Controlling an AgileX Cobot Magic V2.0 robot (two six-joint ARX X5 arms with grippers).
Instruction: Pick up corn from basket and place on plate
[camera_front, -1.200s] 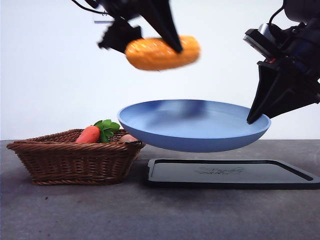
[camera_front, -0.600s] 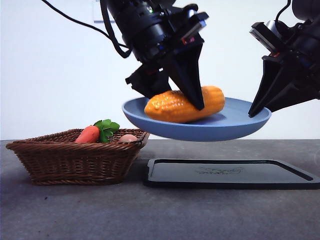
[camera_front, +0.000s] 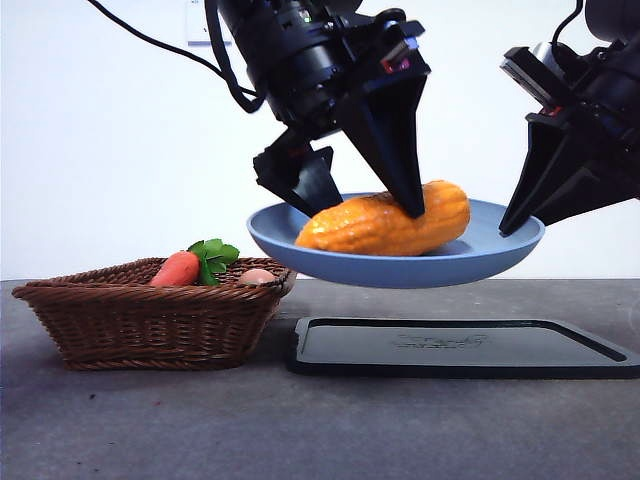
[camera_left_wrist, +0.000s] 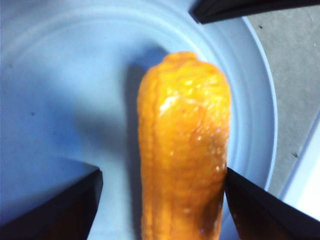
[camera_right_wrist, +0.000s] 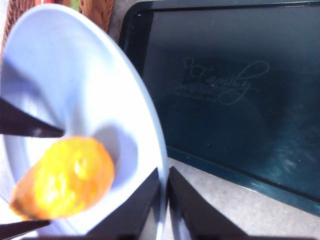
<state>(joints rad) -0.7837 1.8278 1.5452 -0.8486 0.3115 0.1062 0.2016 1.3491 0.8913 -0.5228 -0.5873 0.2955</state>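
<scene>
Front: corn (camera_front: 385, 224) lies in the plate (camera_front: 480, 262), held in the air above the black tray (camera_front: 460, 347) right of the basket (camera_front: 150, 310). Placement looks done; retract remains.

Left wrist: left gripper (camera_left_wrist: 160, 192) spread, one jaw touching the cob, the other apart. Cob's near end is cut off.

Right wrist: right gripper (camera_right_wrist: 164, 186) pinches the plate's rim. Corn is blurred.

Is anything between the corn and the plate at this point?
Nothing visible. The corn already lies in the plate, which the right gripper holds by its rim in the air above the tray. The left gripper straddles the corn with jaws open.
</scene>
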